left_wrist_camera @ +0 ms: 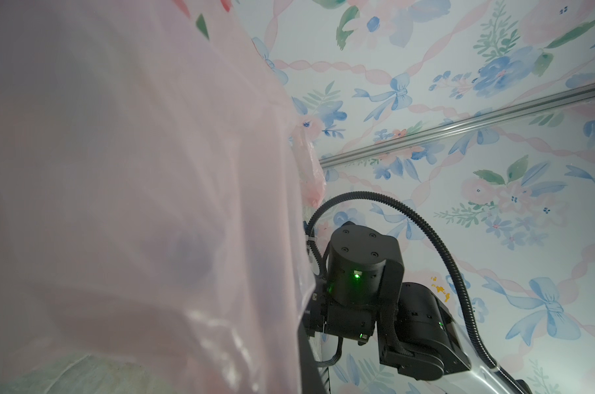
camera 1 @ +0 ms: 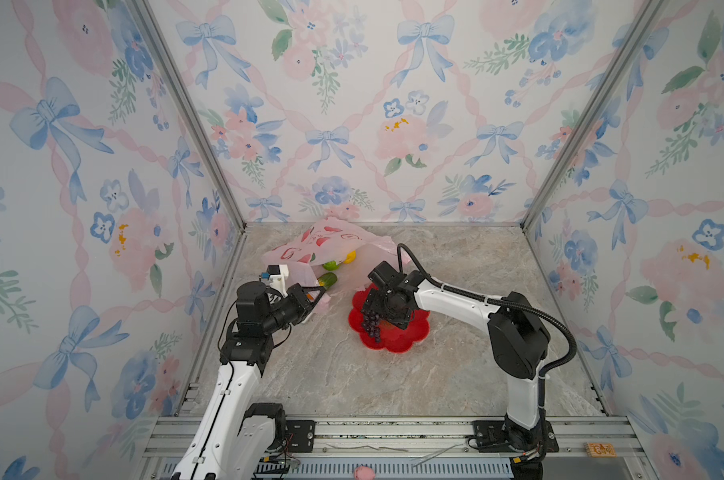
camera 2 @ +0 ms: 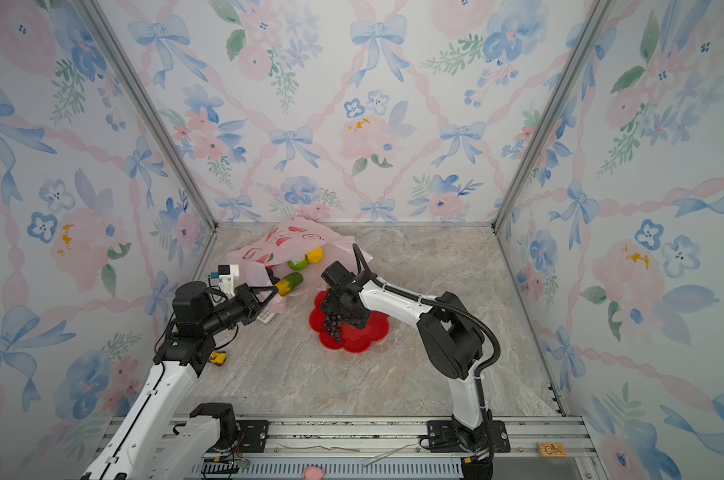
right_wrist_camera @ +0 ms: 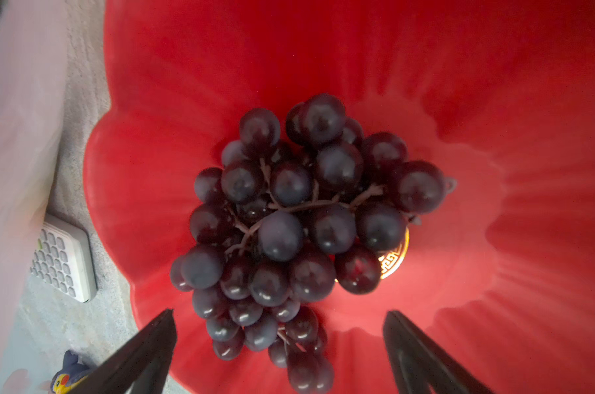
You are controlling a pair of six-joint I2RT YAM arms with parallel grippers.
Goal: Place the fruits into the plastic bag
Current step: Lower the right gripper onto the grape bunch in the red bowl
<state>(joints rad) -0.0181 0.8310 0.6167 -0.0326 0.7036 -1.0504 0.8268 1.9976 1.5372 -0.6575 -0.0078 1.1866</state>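
Observation:
The pink plastic bag (camera 1: 322, 245) (camera 2: 287, 245) lies at the back left, its mouth facing the plate. My left gripper (camera 1: 316, 297) (camera 2: 268, 296) is shut on the bag's near edge and holds it up; the film (left_wrist_camera: 118, 170) fills most of the left wrist view and hides the jaws. In the mouth lie a yellow round fruit (camera 1: 349, 257), a green round one (camera 1: 331, 264) and a green cucumber-like piece (camera 2: 289, 284). A dark purple grape bunch (right_wrist_camera: 289, 218) (camera 1: 371, 324) rests on the red plate (right_wrist_camera: 494, 119). My right gripper (right_wrist_camera: 279, 312) (camera 1: 383, 309) hovers open over it, fingers either side and not touching.
A white keypad device (right_wrist_camera: 64, 259) (camera 2: 266, 316) lies on the marble floor beside the plate, partly under the bag. A small yellow and blue toy (camera 2: 218, 357) sits by the left arm. Papered walls with metal posts close in the left, right and back sides.

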